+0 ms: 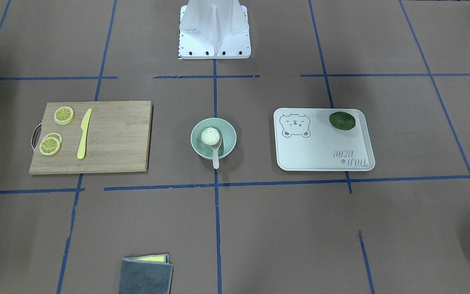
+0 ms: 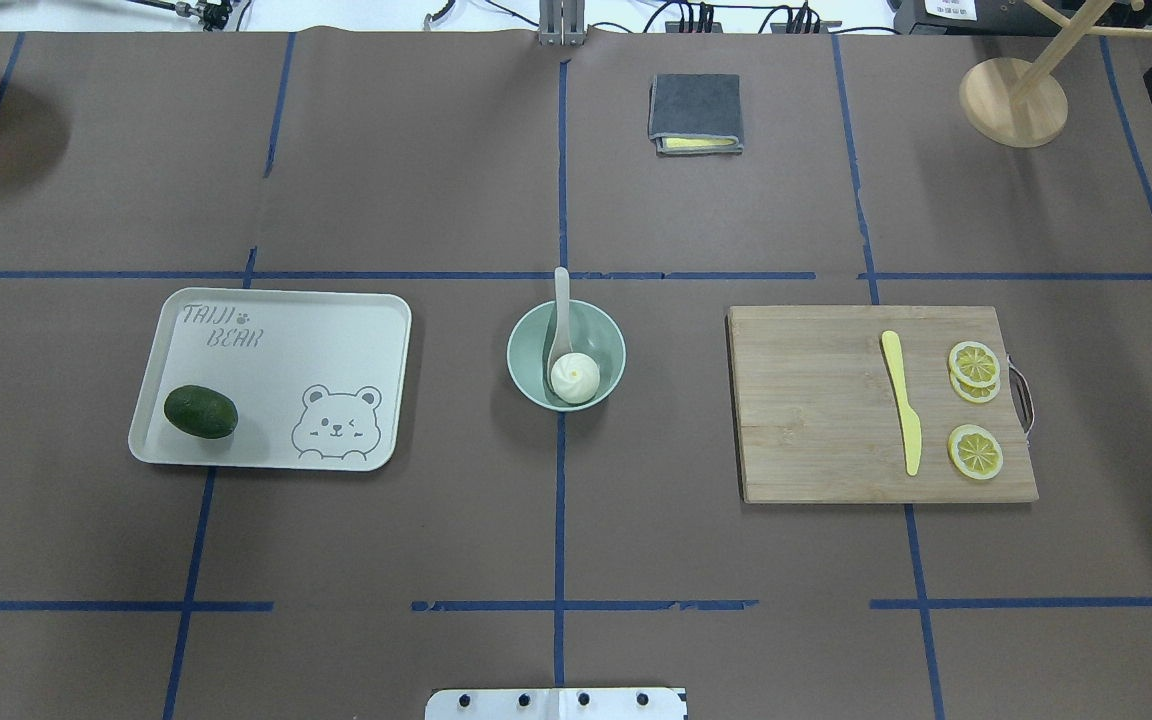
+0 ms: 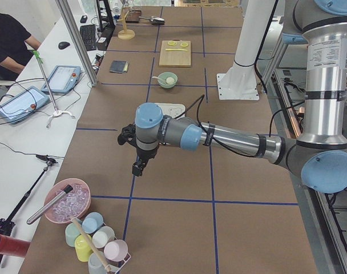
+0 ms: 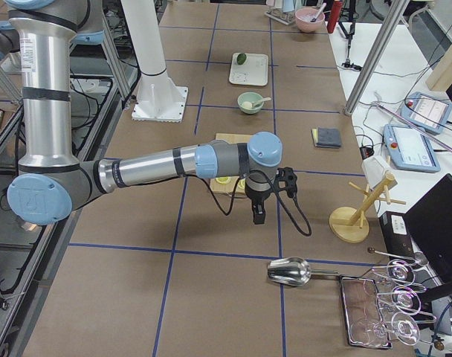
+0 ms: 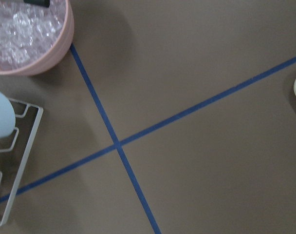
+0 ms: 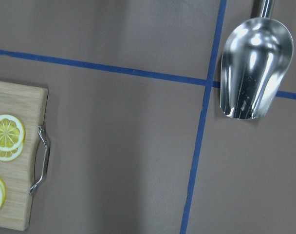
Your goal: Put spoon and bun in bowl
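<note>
bun (image 2: 574,377): in your bowl (image 2: 516,345); probably soft, so pinch its sides gently.
spoon (image 2: 560,315): scoop in bowl, handle over rim; probably stiff, light.
left gripper (image 3: 138,169), right gripper (image 4: 257,216): you cannot tell if apart.

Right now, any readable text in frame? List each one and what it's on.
"TAIJI BEAR": printed in one corner of the tray, which also has a bear face drawn on it.
Label on the left arm: too small to read.
Nothing else is legible.
</note>
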Robot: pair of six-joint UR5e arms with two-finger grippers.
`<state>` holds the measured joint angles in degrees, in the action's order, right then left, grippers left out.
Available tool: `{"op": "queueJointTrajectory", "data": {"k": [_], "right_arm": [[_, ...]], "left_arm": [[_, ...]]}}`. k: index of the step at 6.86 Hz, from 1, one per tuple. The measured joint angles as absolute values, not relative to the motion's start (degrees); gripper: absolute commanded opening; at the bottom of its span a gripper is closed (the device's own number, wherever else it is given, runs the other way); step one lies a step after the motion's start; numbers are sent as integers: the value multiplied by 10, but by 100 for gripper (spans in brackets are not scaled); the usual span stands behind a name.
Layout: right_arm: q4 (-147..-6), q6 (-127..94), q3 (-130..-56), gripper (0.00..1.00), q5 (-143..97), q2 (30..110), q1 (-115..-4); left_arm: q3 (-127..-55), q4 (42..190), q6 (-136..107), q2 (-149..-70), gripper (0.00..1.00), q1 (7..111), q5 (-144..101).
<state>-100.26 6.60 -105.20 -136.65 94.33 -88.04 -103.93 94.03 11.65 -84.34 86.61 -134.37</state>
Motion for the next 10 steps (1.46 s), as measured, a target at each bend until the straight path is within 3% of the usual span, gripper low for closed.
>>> {"op": "queueJointTrajectory", "data": {"k": [4,10], "right_arm": [[-1015,81,-1065,100,-1365,956,-889],[-1026,74,-1060,100,-1358,948,-890]], "left_arm": [[-1051,932,115,-795,100,873,-1353],[-1056,933,118,-819,100,877,-1346]]}}
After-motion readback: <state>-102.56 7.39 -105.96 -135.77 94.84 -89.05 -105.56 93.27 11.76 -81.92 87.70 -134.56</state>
